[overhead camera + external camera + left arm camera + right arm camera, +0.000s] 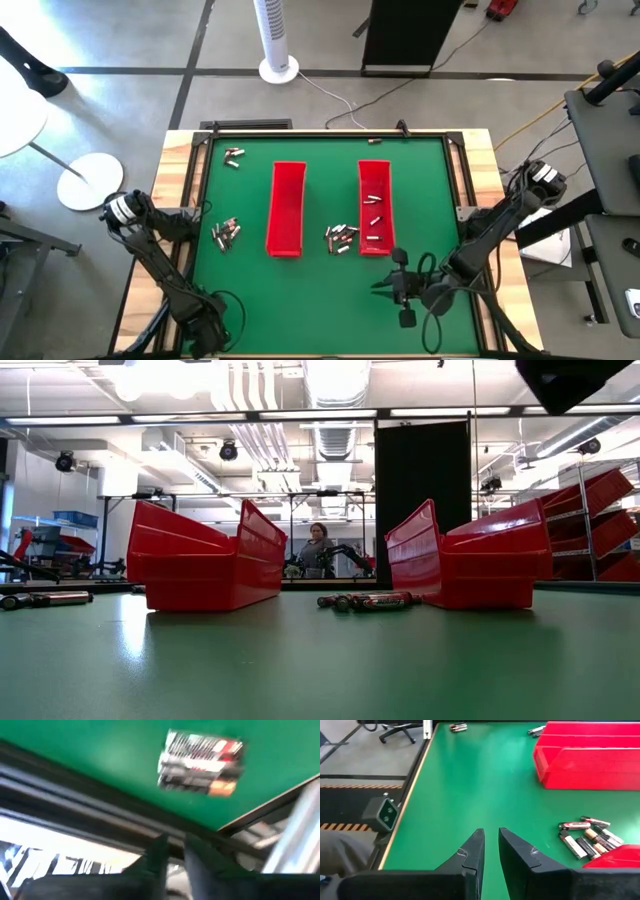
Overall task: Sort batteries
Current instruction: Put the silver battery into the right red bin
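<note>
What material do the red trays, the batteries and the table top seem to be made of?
Red trays: probably moulded plastic, glossy, since ceiling lights reflect on their smooth walls. Batteries: apparently metal cylinders in printed wrappers, with silvery and dark bands. Table top: a green mat, matte and even; its material is unclear.

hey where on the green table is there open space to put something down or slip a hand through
Free: the green mat along the near edge, left of the right claw, and the strip between the left tray and the right tray at its far end. Crowded: the batteries between the trays' near ends, and the pile beside the left tray.
</note>
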Motion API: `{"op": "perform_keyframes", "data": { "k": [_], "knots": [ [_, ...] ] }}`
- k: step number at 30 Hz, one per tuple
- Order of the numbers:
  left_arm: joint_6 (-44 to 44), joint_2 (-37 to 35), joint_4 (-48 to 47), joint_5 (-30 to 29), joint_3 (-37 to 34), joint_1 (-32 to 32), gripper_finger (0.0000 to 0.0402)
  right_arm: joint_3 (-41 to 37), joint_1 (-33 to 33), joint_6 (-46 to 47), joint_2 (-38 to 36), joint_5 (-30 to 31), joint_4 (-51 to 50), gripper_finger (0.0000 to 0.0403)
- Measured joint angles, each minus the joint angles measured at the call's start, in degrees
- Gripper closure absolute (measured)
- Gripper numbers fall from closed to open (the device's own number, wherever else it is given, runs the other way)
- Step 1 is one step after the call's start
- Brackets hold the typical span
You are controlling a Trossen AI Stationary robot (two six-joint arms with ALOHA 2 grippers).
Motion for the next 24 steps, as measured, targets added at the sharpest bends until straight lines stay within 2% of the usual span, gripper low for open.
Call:
{"op": "perform_keyframes", "data": {
  "k": [2,4,10,16,24],
  "knots": [
    [1.1,0.0,0.2,-0.1,-0.7,0.0,0.0393,0.0,-0.9,-0.5,0.0,0.1,0.0,0.0355],
    [2.3,0.0,0.5,-2.7,-0.8,0.1,0.0388,0.0,-1.7,-2.4,0.0,1.3,0.0,0.0354],
    [2.5,0.0,1.8,-2.8,0.1,-0.6,0.0399,0.0,-3.8,-7.9,-0.3,7.3,0.0,0.0347],
    [0.2,0.0,3.2,-3.4,0.1,-1.4,0.0401,0.0,-6.2,-11.5,-0.4,7.4,0.0,0.0339],
    [1.2,0.9,4.0,-4.9,-0.2,-1.7,0.0401,0.0,-7.6,-13.5,-0.4,7.4,0.0,0.0341]
  ]
}}
